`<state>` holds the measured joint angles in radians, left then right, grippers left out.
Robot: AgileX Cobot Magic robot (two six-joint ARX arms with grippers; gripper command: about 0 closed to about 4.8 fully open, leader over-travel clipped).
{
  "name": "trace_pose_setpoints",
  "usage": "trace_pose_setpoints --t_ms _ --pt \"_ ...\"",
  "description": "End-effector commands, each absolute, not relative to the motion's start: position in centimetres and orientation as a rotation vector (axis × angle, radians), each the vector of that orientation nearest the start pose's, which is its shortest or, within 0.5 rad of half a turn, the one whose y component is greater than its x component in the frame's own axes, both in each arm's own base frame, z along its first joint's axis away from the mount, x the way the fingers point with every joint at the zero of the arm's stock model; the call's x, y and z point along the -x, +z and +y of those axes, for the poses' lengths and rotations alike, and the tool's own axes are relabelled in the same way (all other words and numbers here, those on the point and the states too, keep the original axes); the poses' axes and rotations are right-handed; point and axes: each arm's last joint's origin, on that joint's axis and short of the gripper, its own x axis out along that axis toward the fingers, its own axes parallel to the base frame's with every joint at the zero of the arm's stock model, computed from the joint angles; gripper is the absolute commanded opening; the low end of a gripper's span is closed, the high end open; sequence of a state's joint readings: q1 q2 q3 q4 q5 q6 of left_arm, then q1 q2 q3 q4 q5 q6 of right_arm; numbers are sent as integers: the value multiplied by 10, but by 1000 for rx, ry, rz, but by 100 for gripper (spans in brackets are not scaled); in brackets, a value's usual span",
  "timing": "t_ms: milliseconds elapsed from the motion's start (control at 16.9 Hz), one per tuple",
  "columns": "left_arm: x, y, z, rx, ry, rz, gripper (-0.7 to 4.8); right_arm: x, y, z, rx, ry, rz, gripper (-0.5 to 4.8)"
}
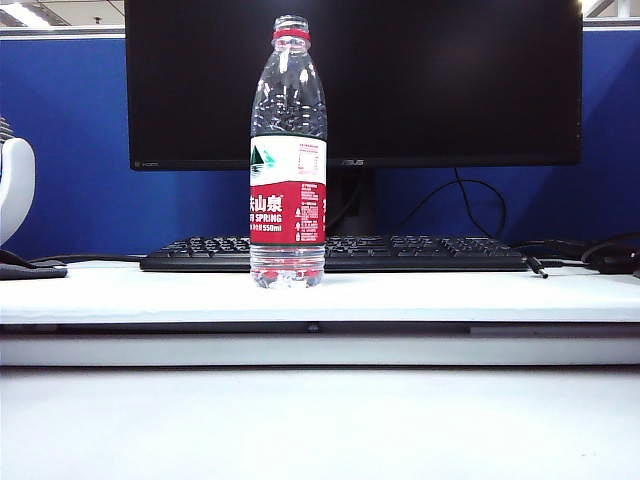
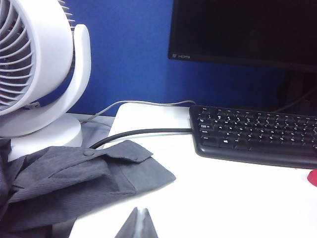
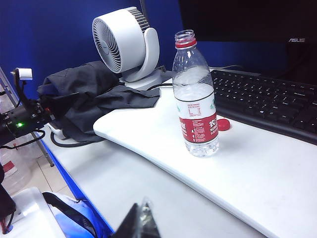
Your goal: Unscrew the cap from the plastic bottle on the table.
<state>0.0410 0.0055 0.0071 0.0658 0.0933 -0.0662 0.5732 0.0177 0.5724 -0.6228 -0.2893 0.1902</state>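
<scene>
Standing upright on the raised ledge of the white table, the plastic bottle sits just in front of the keyboard, its neck open with only the thin red ring around it. The cap lies on the ledge just behind the bottle's base, beside the keyboard's front edge; the red sliver at the edge of the left wrist view looks like the same piece. With cap and bottle apart, the unscrewing appears done. Both arms hang back from the work, probably parked clear of the bottle so nothing tips it. The left tool is pressed together and empty, near a grey cloth and the white fan. The right tool is likewise pressed together, holding nothing, well apart from the bottle.
</scene>
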Motion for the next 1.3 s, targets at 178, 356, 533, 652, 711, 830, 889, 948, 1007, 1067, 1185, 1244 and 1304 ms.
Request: trace_pose_setpoints --t_ms 178,356,533,652,711,830,889,948,1007,1067,1185,1244,1304 --pt "-97 173 1 55 -52 -77 -3 -18 283 21 -114 836 99 -7" --pt "-97 173 1 55 -52 -76 -3 -41 270 23 14 617 -58 -7" --pt "-97 173 1 55 -51 -74 -3 -75 232 14 -63 431 -158 -7" --pt "-97 172 1 55 -51 -68 -3 -86 206 3 -97 275 -87 -7" --pt "-97 172 1 55 -52 -68 -3 -88 199 -1 -101 220 -70 -7" --pt "-97 172 1 55 -53 -68 -3 -92 187 -4 -110 134 -40 -7" --pt "-97 172 1 55 -53 -68 -3 -93 181 -5 -114 106 -24 -7" --pt "-97 172 1 55 -53 -68 -3 -94 176 -6 -117 69 -12 -7" --pt "-97 172 1 55 -53 -68 -3 -95 172 -7 -119 45 -4 -7" --pt "-97 172 1 55 -53 -68 -3 -96 169 -8 -120 21 4 -7" --pt "-97 172 1 55 -53 -68 -3 -97 165 -10 -117 -38 10 -7" --pt "-97 172 1 55 -53 -68 -3 -97 165 -10 -111 -55 6 -7" --pt "-97 172 1 55 -53 -68 -3 -97 165 -10 -107 -61 5 -7"
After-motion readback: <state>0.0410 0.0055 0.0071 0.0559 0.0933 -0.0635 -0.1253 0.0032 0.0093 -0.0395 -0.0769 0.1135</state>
